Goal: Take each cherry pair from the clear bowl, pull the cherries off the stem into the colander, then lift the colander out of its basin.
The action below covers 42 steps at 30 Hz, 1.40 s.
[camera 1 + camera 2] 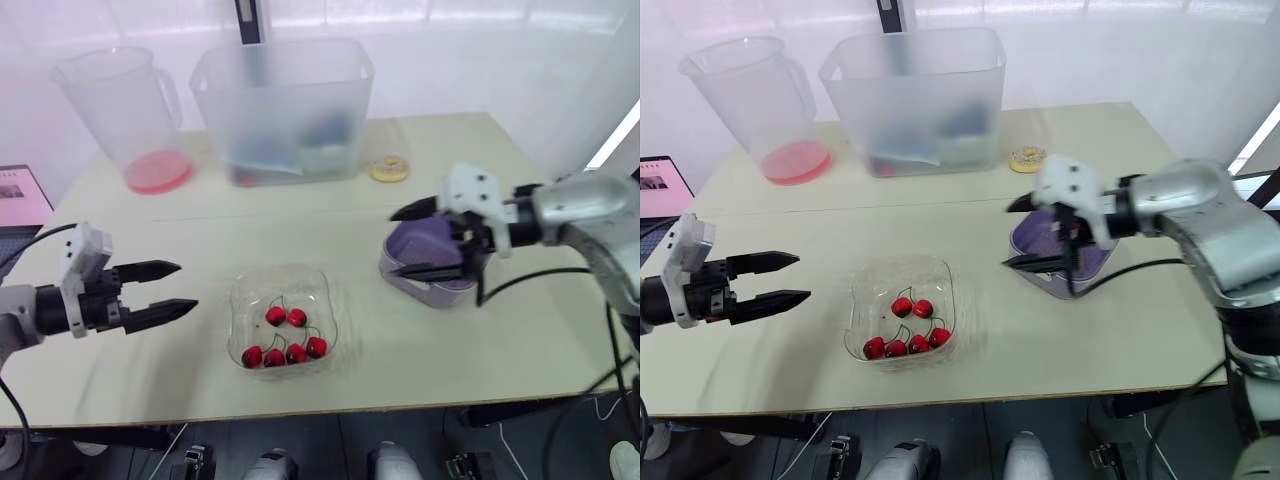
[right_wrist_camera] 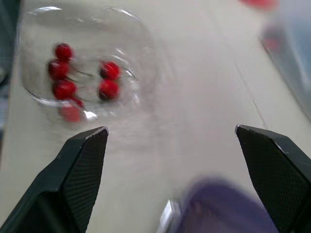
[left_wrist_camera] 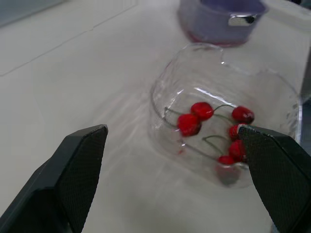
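Both tools are empty and spread wide. I read this as the reach for the first pair, with nothing pulled yet.

Left tool (image 1: 188, 285) hangs level over the bench (image 1: 200, 225), to the left of the clear bowl (image 1: 325, 292) and apart from it, tips aimed at it. Right tool (image 1: 394, 243) hangs at the near-left edge of the purple colander (image 1: 418, 243), which sits in its pale basin (image 1: 428, 291). I can't tell whether it touches the rim.

The bowl sits between the tools near the front edge of the bench. The colander is to its right and slightly further back, near but not touching. All six cherries (image 1: 285, 336) lie in the bowl on green stems: two toward the back, four in a row at the front.

To do it well, I'd go for the back pair, since it lies clear of the others. Come down from above, not sideways, as the bowl is light and likely to skid. Pinch one cherry rather than the thin stem, lift clear of the wall, and carry the pair over the colander before the other tool takes its mate, so the fruit drops in.
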Available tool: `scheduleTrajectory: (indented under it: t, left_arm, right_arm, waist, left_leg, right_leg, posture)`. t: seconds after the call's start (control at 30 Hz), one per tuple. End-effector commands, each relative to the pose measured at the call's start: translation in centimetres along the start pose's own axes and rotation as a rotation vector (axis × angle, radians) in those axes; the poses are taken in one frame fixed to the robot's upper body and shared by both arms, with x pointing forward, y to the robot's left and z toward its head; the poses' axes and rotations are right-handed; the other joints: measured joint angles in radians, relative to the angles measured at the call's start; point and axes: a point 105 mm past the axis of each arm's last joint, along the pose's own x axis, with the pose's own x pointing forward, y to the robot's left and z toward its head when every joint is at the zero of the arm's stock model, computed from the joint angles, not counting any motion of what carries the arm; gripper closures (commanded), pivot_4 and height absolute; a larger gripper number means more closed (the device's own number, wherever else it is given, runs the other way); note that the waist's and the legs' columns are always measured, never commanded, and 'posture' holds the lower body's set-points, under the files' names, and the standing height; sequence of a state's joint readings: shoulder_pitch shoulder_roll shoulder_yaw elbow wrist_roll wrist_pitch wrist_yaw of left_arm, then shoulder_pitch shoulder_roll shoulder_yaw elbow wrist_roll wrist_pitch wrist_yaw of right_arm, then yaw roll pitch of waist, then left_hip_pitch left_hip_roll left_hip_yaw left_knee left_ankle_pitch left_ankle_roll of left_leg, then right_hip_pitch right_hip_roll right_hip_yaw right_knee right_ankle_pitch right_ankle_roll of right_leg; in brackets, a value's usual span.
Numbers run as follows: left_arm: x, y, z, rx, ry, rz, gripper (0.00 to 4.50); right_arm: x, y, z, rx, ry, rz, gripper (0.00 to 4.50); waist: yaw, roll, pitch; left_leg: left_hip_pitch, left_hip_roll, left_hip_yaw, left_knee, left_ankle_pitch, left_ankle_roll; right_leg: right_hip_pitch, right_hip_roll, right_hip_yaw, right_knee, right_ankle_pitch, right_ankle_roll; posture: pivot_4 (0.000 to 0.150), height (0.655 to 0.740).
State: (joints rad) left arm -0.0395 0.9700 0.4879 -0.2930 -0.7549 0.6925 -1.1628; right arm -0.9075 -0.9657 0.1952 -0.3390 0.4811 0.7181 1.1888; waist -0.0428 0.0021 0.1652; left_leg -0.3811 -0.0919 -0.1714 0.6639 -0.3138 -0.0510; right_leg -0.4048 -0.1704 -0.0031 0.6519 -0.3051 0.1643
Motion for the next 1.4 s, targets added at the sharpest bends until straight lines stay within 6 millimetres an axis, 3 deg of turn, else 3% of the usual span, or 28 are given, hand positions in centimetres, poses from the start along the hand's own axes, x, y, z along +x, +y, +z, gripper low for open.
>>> scheduleTrajectory:
  t: [0.03,0.13,0.2,0.3,0.5,0.6,0.67,0.87,1.1,1.2,1.3,1.4]
  left_arm:
    - [-0.1,-1.2,1.6,0.054,-0.066,-0.007,0.00]
    - [-0.1,-1.5,1.8,0.053,-0.100,0.004,0.00]
    - [-0.5,-1.7,1.6,-0.017,-0.133,0.001,0.00]
    - [-0.7,-2.1,0.9,0.021,-0.131,0.013,0.00]
    - [-0.4,-2.7,0.5,0.110,-0.133,0.034,0.00]
    - [-0.5,-2.6,0.2,0.092,-0.129,0.043,0.00]
    - [-0.6,-2.4,-0.1,0.104,-0.119,0.057,0.00]
    - [-0.6,-2.4,-0.5,0.085,-0.114,0.045,0.00]
    - [-0.5,-2.7,0.0,0.138,-0.141,0.014,0.00]
    - [-0.6,-2.8,0.1,0.185,-0.129,0.018,0.00]
    - [-0.6,-2.8,-0.1,0.165,-0.115,0.016,0.00]
    - [-0.5,-2.7,0.0,0.178,-0.115,0.016,0.00]
  right_arm:
    - [2.4,-0.4,3.2,0.002,-0.012,0.029,0.03]
    - [4.1,-0.1,4.2,0.016,-0.005,0.062,0.03]
    - [5.0,0.4,4.5,0.150,0.056,0.141,0.03]
    - [7.1,0.7,5.8,0.339,0.110,0.190,0.03]
    - [11.1,4.1,2.7,0.363,0.306,0.256,0.03]
    - [12.5,4.3,1.9,0.365,0.339,0.220,0.03]
    - [13.4,4.7,2.5,0.364,0.330,0.222,0.03]
    - [16.3,5.1,0.5,0.339,0.411,0.159,0.03]
    - [17.3,4.3,-0.3,0.336,0.450,0.145,0.03]
    - [17.7,5.0,-2.4,0.330,0.538,0.160,0.03]
    - [18.5,5.0,-2.5,0.351,0.535,0.154,0.03]
    - [19.1,4.7,-2.3,0.353,0.521,0.137,0.82]
  waist:
    - [-0.001,0.000,0.000]
    - [0.002,-0.003,-0.001]
    - [0.003,-0.003,-0.001]
    - [-0.006,-0.003,-0.001]
    - [-0.002,-0.005,-0.003]
    - [-0.003,-0.005,-0.002]
    - [-0.004,-0.005,-0.003]
    - [-0.009,-0.005,-0.003]
    - [-0.022,-0.005,-0.003]
    - [-0.028,-0.005,-0.003]
    - [-0.029,-0.005,-0.003]
    - [-0.029,-0.005,-0.003]
  left_leg:
    - [0.000,0.000,0.000,0.000,0.000,0.000]
    - [0.000,0.001,-0.001,0.000,0.000,0.000]
    - [-0.001,0.001,-0.003,0.000,0.000,0.000]
    - [-0.003,0.001,-0.001,0.001,0.000,-0.001]
    - [-0.004,0.002,-0.002,0.000,0.001,-0.001]
    - [-0.005,0.002,-0.001,0.001,0.001,-0.002]
    - [-0.005,0.002,-0.002,0.001,0.001,-0.002]
    - [-0.005,0.002,-0.002,0.001,0.001,-0.002]
    - [-0.005,0.002,-0.002,0.001,0.001,-0.003]
    - [-0.005,0.002,-0.002,0.000,0.001,-0.003]
    - [-0.006,0.002,-0.002,0.000,0.001,-0.003]
    - [-0.006,0.002,-0.002,0.000,0.001,-0.003]
  right_leg:
    - [0.000,0.000,0.000,0.000,0.001,-0.001]
    - [-0.001,0.001,0.000,0.000,0.001,-0.002]
    - [-0.001,0.001,0.000,0.000,0.001,-0.002]
    - [-0.005,0.001,0.002,0.000,0.002,-0.004]
    - [-0.006,0.003,0.001,0.000,0.003,-0.005]
    - [-0.007,0.002,0.002,0.001,0.003,-0.005]
    - [-0.008,0.002,0.002,0.002,0.003,-0.005]
    - [-0.010,0.003,0.002,0.004,0.003,-0.005]
    - [-0.010,0.003,0.002,0.005,0.003,-0.005]
    - [-0.010,0.003,0.002,0.005,0.003,-0.005]
    - [-0.011,0.003,0.002,0.005,0.003,-0.005]
    - [-0.011,0.003,0.002,0.005,0.003,-0.005]
  posture:
    - [0.150,0.7400]
    - [0.150,0.7400]
    - [0.150,0.7400]
    - [0.150,0.7400]
    - [0.150,0.7400]
    - [0.150,0.7400]
    - [0.150,0.7400]
    - [0.150,0.7400]
    - [0.150,0.7400]
    - [0.150,0.7400]
    - [0.150,0.7400]
    - [0.150,0.7400]
